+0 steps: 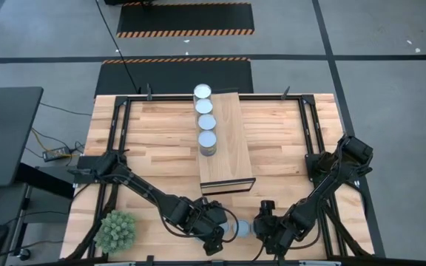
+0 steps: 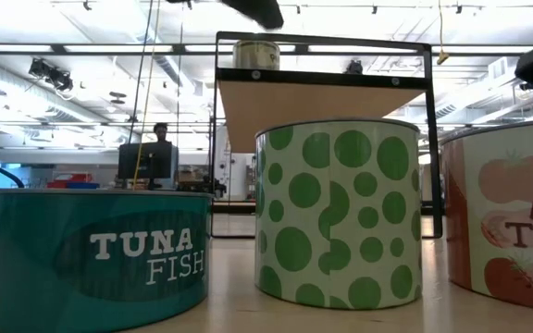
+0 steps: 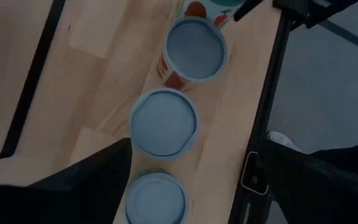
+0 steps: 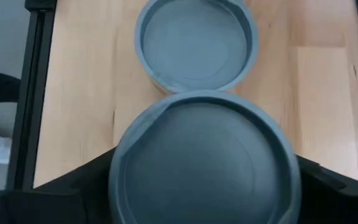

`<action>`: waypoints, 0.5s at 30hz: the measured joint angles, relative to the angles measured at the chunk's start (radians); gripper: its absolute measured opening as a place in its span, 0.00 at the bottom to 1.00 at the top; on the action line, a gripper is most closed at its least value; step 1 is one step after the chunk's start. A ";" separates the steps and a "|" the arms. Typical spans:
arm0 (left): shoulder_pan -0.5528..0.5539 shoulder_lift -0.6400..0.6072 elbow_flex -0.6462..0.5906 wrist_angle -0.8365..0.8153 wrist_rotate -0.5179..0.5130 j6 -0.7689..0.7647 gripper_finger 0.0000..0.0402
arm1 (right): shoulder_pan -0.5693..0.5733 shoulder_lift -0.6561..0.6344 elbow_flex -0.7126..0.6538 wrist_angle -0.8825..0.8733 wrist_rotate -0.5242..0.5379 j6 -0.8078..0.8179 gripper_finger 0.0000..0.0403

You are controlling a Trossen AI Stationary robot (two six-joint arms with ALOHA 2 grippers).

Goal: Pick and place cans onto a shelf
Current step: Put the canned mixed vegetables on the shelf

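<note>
cans at the table's near edge
right gripper straddles a dull blue-grey can, fingers wide; left gripper open over a tomato-labelled row.

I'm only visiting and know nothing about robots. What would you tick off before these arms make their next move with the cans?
1. Room on the shelf: ok. Four cans line its left edge and the rest of the top is bare.
2. Left jaws open, above the front cans: ok.
3. Right arm centred over another can: ok.
4. Arms clear of each other: cannot tell. Both wrists crowd the table's front edge.
5. Plant out of the way: ok. It sits off at the front left corner.
</note>
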 joint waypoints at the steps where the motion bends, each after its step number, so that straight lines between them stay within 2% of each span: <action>1: 0.000 -0.006 0.000 0.001 -0.003 0.000 0.88 | -0.002 -0.001 0.000 0.000 -0.007 0.007 0.80; 4: -0.002 -0.037 0.000 -0.007 -0.031 0.001 0.88 | -0.005 -0.018 0.000 -0.023 -0.019 0.019 0.72; 8: 0.001 -0.085 0.000 -0.041 -0.076 0.001 0.88 | -0.005 -0.063 0.000 -0.083 -0.021 0.030 0.72; 15: 0.027 -0.155 0.000 -0.020 -0.108 0.006 0.88 | -0.011 -0.183 0.000 -0.304 -0.010 0.058 0.72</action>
